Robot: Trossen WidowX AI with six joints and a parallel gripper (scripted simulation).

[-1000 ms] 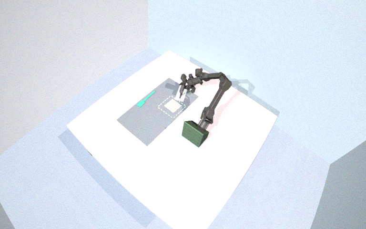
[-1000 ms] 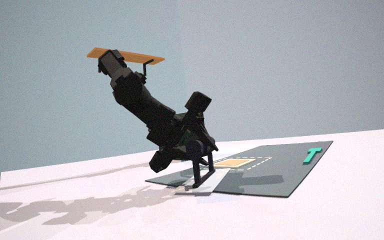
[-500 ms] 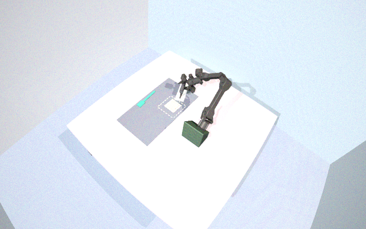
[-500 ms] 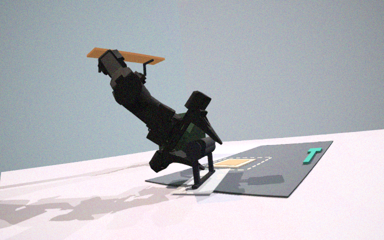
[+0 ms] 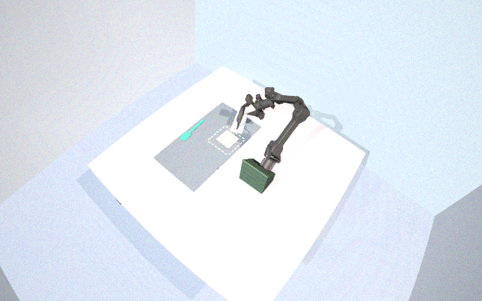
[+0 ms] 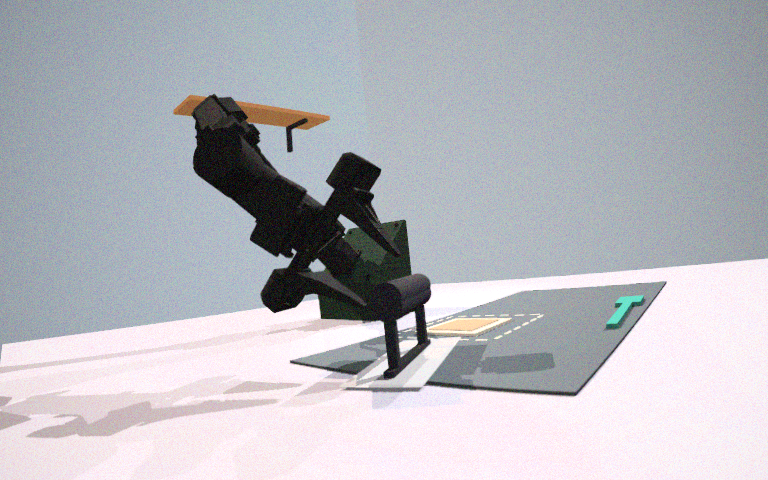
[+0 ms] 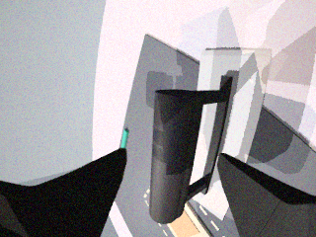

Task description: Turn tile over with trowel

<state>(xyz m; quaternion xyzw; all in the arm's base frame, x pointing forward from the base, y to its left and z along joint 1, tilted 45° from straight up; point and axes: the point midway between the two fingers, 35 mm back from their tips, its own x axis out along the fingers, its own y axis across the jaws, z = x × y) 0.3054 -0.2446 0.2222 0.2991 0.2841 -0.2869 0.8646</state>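
Observation:
The tile (image 5: 226, 138) (image 6: 470, 325) (image 7: 185, 227) lies flat inside the dashed outline (image 6: 542, 315) on the grey mat (image 5: 191, 167) (image 6: 566, 345), its orange face with a pale border up. I cannot tell whether the marking is underneath. The trowel, with its thick dark handle (image 5: 240, 115) (image 6: 399, 294) (image 7: 175, 128) raised on two posts above a pale blade, stands beside the tile, across the mat's edge. My gripper (image 6: 382, 279) (image 7: 173, 157) is open, its fingertips apart on either side of the handle. Exact contact between the blade and the mat is hard to see.
A teal flat tool (image 5: 185, 135) (image 6: 623, 311) (image 7: 124, 138) lies on the mat's far side from the arm. A green block (image 5: 255, 175) (image 6: 390, 243) stands at the arm's base. An orange shelf (image 6: 271, 114) shows behind the arm in the exterior view.

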